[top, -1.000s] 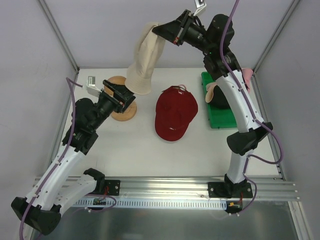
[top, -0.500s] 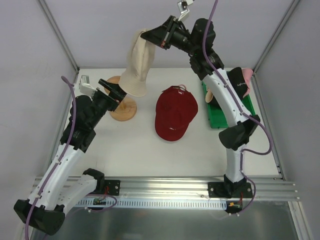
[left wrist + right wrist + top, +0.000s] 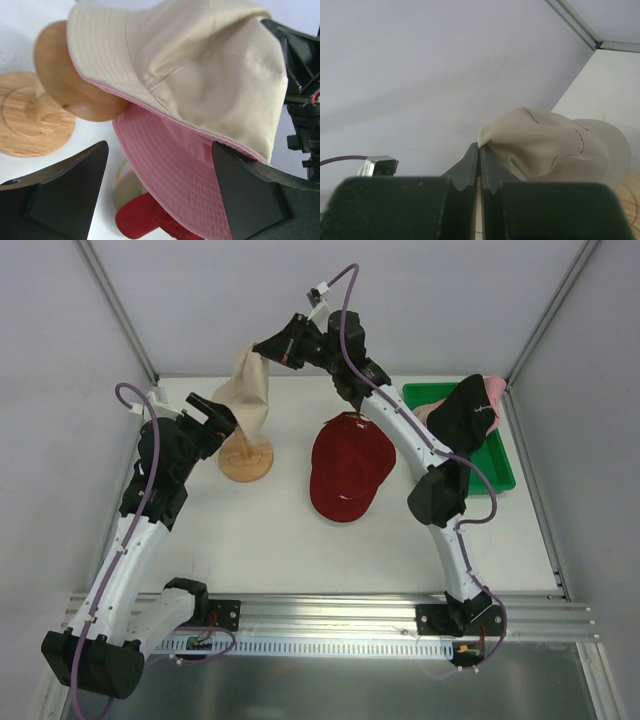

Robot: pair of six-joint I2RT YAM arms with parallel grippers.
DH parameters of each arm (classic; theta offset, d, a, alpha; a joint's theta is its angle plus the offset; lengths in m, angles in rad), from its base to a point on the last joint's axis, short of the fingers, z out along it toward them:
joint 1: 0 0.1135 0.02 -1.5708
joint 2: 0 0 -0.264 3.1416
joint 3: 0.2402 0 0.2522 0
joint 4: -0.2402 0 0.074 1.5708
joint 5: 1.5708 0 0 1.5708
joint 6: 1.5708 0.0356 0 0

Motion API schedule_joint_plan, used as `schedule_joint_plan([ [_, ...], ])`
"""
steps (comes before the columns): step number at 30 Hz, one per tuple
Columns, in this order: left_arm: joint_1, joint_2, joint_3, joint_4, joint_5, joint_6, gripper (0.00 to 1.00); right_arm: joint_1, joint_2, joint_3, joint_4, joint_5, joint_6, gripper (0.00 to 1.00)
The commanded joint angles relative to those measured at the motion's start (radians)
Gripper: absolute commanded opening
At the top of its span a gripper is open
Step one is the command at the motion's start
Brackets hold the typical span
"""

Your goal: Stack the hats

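No stack yet, I judge: my right claw (image 3: 262, 348) pinches the cream hat (image 3: 246, 392) hanging just above the wooden stand (image 3: 246, 459), left claw (image 3: 218, 412) gaping empty beside it, red cap (image 3: 350, 466) lying unstacked nearby.

The right gripper (image 3: 260, 348) has swung leftward with the cream bucket hat (image 3: 248, 395) pinched at its fingertips. The hat now hangs below those fingers over the wooden stand (image 3: 246, 462), its brim perhaps touching the stand's head. The left gripper (image 3: 214, 410) has drawn back off the stand, so the hat sits just ahead of its spread fingers. The black hat (image 3: 462, 418), half hidden before, now shows whole.
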Motion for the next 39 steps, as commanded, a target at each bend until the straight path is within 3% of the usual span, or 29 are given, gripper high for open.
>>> schedule_joint_plan([
  [1, 0.053, 0.007, 0.017, 0.014, -0.016, 0.056, 0.86, 0.012, 0.014, 0.093, 0.097, 0.03, 0.001, 0.0],
  [13, 0.159, -0.042, -0.115, -0.022, -0.056, 0.051, 0.85, 0.048, 0.067, 0.076, 0.091, 0.036, -0.021, 0.01],
  [31, 0.164, -0.199, -0.172, -0.29, -0.337, 0.043, 0.8, 0.075, 0.087, 0.062, 0.05, 0.031, -0.079, 0.03],
  [39, 0.164, -0.242, -0.172, -0.344, -0.381, 0.037, 0.79, 0.095, 0.087, 0.067, -0.045, 0.038, -0.162, 0.06],
])
